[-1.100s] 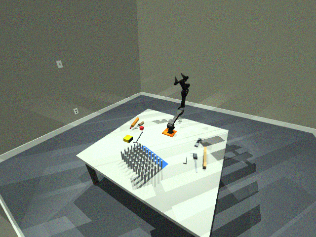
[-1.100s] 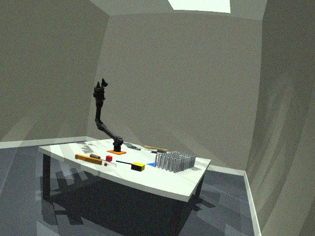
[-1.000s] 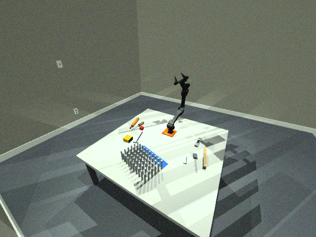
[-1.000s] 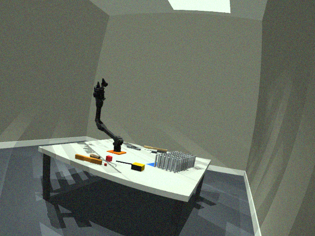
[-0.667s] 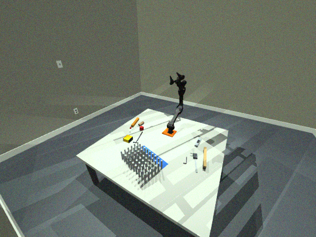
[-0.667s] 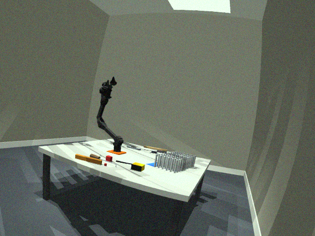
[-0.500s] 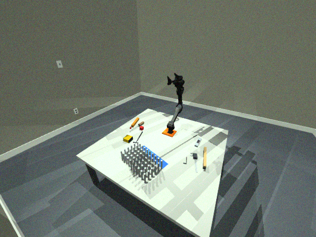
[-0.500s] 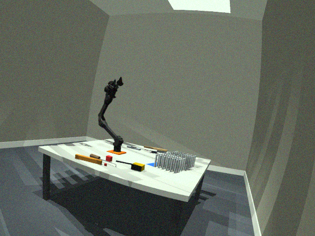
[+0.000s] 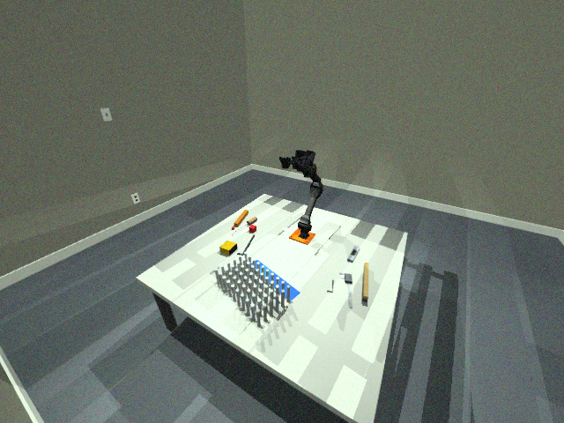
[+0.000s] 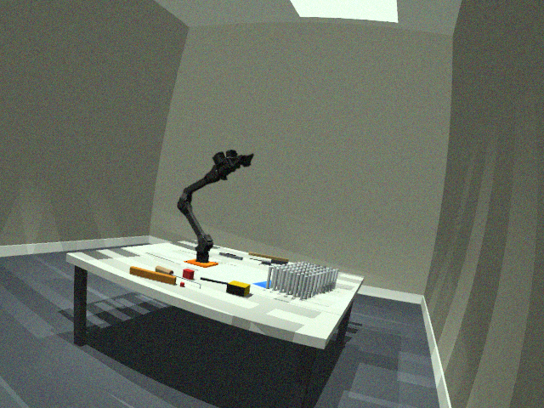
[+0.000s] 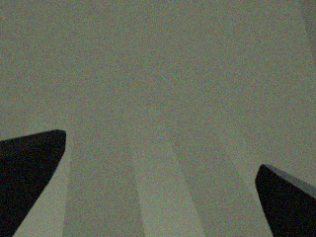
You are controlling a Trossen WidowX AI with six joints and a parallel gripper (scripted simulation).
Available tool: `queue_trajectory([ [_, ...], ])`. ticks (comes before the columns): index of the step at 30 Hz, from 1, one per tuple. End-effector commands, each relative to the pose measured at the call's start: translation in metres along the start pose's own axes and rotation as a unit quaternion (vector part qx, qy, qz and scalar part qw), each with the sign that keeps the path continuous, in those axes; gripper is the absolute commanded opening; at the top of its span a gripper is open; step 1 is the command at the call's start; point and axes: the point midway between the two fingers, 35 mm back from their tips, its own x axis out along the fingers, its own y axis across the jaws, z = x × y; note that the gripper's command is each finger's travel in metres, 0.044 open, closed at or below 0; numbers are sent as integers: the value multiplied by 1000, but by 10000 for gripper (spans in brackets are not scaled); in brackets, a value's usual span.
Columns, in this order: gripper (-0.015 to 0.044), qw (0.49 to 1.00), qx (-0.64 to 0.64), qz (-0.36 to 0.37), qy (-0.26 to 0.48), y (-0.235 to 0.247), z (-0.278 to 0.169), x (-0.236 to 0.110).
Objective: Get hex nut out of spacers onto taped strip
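A dense field of grey standing spacers (image 9: 252, 289) (image 10: 303, 278) fills the front of the white table (image 9: 337, 318) (image 10: 286, 320). The blue taped strip (image 9: 291, 291) (image 10: 261, 284) lies along the side of the field that faces the arm's base. The hex nut is hidden among the spacers. My gripper (image 9: 283, 161) (image 10: 249, 159) (image 11: 164, 157) is open and empty, held high in the air above the orange base (image 9: 301, 236) (image 10: 201, 263). In the wrist view only the bare wall shows between the dark fingertips.
A thin dark rod tool (image 9: 246, 246) (image 10: 212, 280) lies by a yellow block (image 9: 227, 248) (image 10: 238, 287). Nearby are an orange bar (image 9: 240, 218) (image 10: 151, 274), a small cylinder (image 9: 251, 220), and a red cube (image 9: 252, 227) (image 10: 188, 273). On the right lie a wooden stick (image 9: 366, 281), a small hook key (image 9: 330, 286), a white-handled tool (image 9: 349, 291) and a grey piece (image 9: 353, 253).
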Motion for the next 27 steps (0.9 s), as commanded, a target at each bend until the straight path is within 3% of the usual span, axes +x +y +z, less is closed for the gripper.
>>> queue_trajectory([
  [1, 440, 998, -27, 12, 50, 9, -53, 19],
  [7, 440, 986, -74, 35, 146, 22, -157, 37],
  [13, 440, 960, -120, 63, 245, 27, -266, 31],
  [22, 440, 897, -181, 109, 389, 20, -414, -24],
  [27, 440, 856, -206, 132, 455, 9, -473, -66],
])
